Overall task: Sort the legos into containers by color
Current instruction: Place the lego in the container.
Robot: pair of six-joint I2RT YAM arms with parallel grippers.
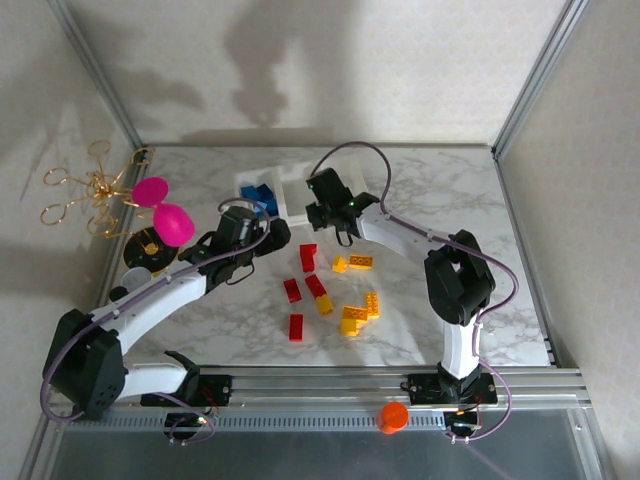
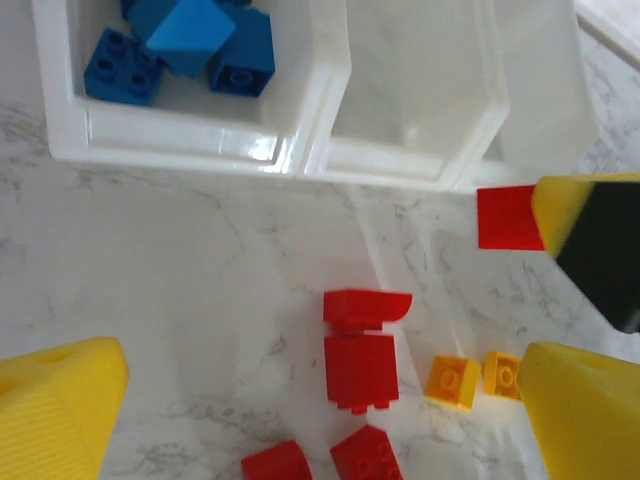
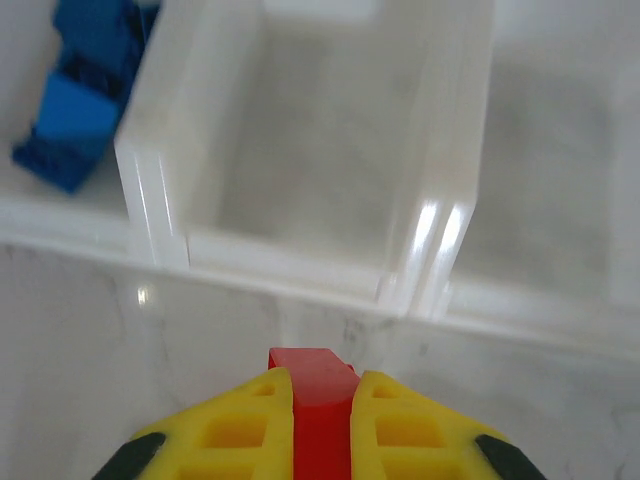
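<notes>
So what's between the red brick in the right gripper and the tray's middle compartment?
Bare marble: the right wrist view has no brick between the red lego, clamped in the right gripper, and the tray front wall.

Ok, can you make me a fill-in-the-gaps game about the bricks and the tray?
1. The brick pinched in the right tool is ___.
2. The bricks lying in the tray are all ___.
3. The middle box of the tray is ___.
4. Loose on the table lie red bricks and ___ ones.

Missing words: red, blue, empty, yellow.
</notes>
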